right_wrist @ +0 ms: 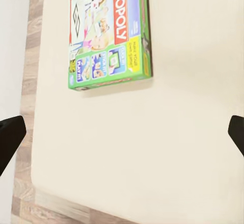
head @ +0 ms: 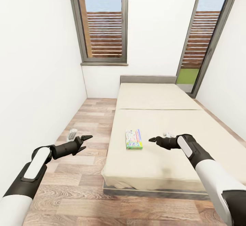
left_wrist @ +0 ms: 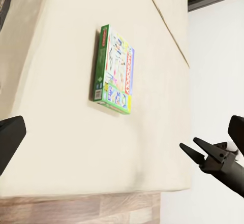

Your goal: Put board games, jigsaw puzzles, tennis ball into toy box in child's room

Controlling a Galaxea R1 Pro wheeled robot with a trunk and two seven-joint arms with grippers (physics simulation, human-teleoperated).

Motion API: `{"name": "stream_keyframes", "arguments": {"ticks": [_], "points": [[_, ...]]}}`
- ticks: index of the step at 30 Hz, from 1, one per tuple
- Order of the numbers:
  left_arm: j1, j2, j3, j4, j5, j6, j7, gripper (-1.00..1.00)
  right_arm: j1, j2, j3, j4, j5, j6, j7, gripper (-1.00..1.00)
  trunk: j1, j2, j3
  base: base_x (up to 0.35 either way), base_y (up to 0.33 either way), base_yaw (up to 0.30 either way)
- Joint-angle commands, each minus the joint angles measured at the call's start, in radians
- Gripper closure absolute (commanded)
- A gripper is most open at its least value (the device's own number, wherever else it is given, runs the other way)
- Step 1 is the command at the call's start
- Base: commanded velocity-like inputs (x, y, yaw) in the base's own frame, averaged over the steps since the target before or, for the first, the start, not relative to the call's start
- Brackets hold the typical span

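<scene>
The Monopoly board game box (head: 134,139) (left_wrist: 114,69) (right_wrist: 109,31) is lying flat on the cream bed (head: 160,157) (left_wrist: 66,148) (right_wrist: 168,148), near the bed's foot end and toward its left side, with nothing touching it. Its green edge is facing the robot and the red "MONOPOLY" lettering is showing in the right wrist view.

The right tool (head: 152,139) (left_wrist: 199,152) is hovering over the mattress just to the right of the box, its two dark fingers spread apart and gripping nothing. The left tool (head: 84,140) is hanging over the wood plank floor (head: 85,185) beside the bed's left edge, well apart from the box, fingers likewise parted and empty. In each wrist view the dark fingertips are sitting at opposite edges of the picture, wide apart.

A small pale object (head: 72,133) is lying on the floor near the left wall, too small to identify. Another small pale item is sitting on the bed just behind the right tool, mostly hidden.

The bed is running away toward a grey headboard (head: 147,79). White walls are enclosing the narrow room, with two tall grey-framed windows (head: 102,21) showing wooden slats and sky.
</scene>
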Motion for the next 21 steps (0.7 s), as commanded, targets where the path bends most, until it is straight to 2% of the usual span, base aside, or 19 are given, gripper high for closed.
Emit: {"name": "stream_keyframes", "arguments": {"ticks": [1,17,21], "points": [[0.000,0.000,0.001,0.000,0.002,0.005,0.001,-1.00,-0.001,-0.001,0.003,0.001,0.005,0.002,0.006,-1.00,0.004,-0.008,-0.004,0.000,0.000,0.000],[0.006,-0.001,-0.002,-0.020,0.006,0.005,-0.002,-1.00,-0.004,-0.001,0.003,0.008,0.006,0.005,0.003,-1.00,0.065,-0.120,-0.054,0.000,0.000,0.000],[0.008,-0.001,-0.003,-0.027,0.006,0.003,-0.005,-1.00,-0.004,-0.001,0.003,0.008,0.006,0.005,0.003,-1.00,0.065,-0.120,-0.054,0.000,0.000,0.000]]}}
